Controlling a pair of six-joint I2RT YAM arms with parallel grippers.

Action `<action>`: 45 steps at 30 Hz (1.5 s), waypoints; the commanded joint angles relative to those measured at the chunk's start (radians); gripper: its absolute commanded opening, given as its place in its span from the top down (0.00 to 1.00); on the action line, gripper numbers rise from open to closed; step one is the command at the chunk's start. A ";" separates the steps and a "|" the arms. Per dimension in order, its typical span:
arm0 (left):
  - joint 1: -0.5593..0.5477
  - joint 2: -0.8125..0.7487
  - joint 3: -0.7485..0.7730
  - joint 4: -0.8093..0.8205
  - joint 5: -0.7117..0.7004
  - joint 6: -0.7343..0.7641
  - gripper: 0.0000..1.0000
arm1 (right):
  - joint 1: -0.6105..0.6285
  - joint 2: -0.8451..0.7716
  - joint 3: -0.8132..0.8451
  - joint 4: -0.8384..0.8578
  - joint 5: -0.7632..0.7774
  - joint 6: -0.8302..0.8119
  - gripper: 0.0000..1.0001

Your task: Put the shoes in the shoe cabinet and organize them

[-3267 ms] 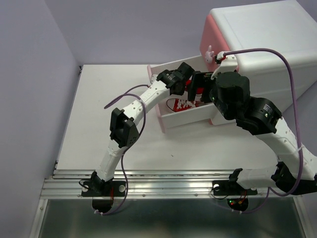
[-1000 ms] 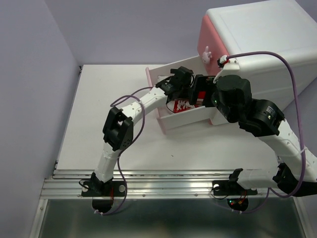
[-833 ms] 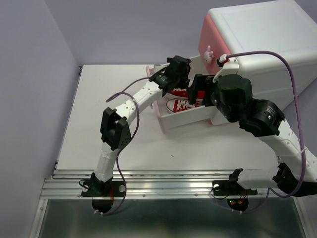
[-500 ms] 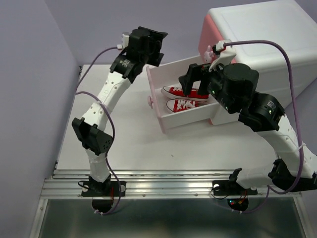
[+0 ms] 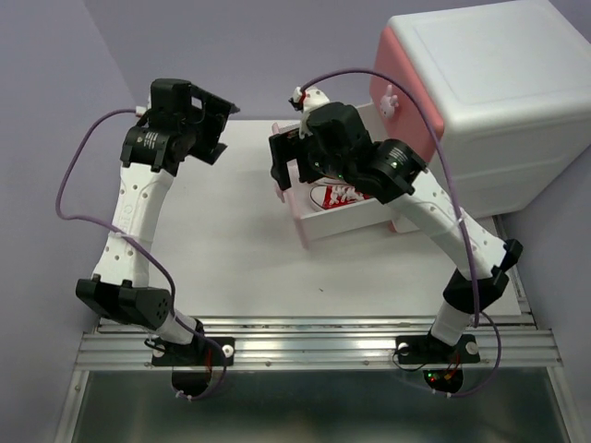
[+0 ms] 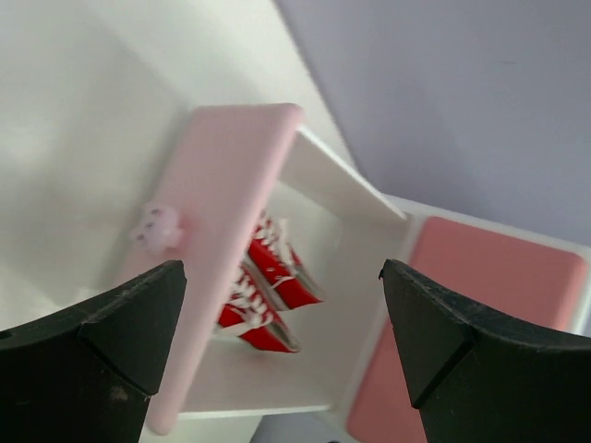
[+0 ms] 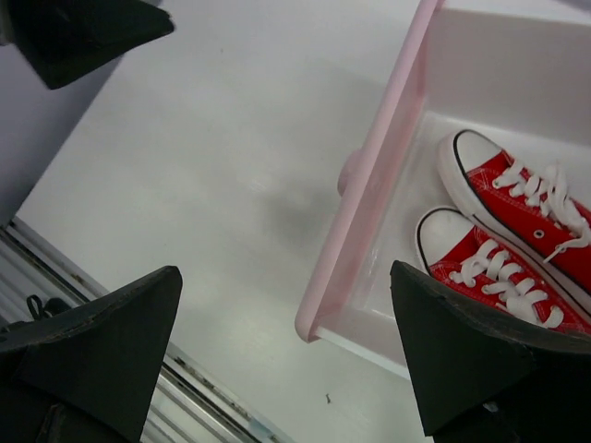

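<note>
Two red shoes (image 5: pixel 347 195) with white laces lie side by side in the pulled-out drawer (image 5: pixel 343 224) of the shoe cabinet (image 5: pixel 489 101). The left wrist view looks down on the red shoes (image 6: pixel 270 288) behind the pink drawer front (image 6: pixel 222 231). In the right wrist view the red shoes (image 7: pixel 512 235) sit in the drawer's near corner. My left gripper (image 5: pixel 214 129) hangs open, high over the table's far left, away from the drawer. My right gripper (image 5: pixel 277 159) is open and empty above the drawer front (image 7: pixel 369 185). Nothing is between the fingers of either gripper (image 6: pixel 282 272) (image 7: pixel 286 277).
A small pale knob (image 6: pixel 157 226) sticks out of the drawer front, and another knob (image 5: pixel 388 100) sits on the cabinet's pink upper front. Lavender walls close the left and back sides. A metal rail (image 5: pixel 314 346) runs along the table's near edge.
Both grippers have moved to the left. The left arm rose and swung far left; the right gripper drew back left over the drawer front. The red shoes stay in the drawer.
</note>
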 commanded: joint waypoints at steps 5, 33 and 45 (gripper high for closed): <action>0.110 -0.155 -0.303 -0.103 0.138 0.122 0.01 | -0.070 0.095 0.069 -0.141 -0.012 0.078 0.00; -0.011 0.240 -0.217 -0.089 0.305 0.441 0.01 | -0.597 -0.024 0.212 0.526 0.359 -0.197 0.00; -0.123 0.340 -0.107 -0.082 0.308 0.409 0.01 | -0.814 -0.092 -0.010 0.164 0.051 0.021 0.00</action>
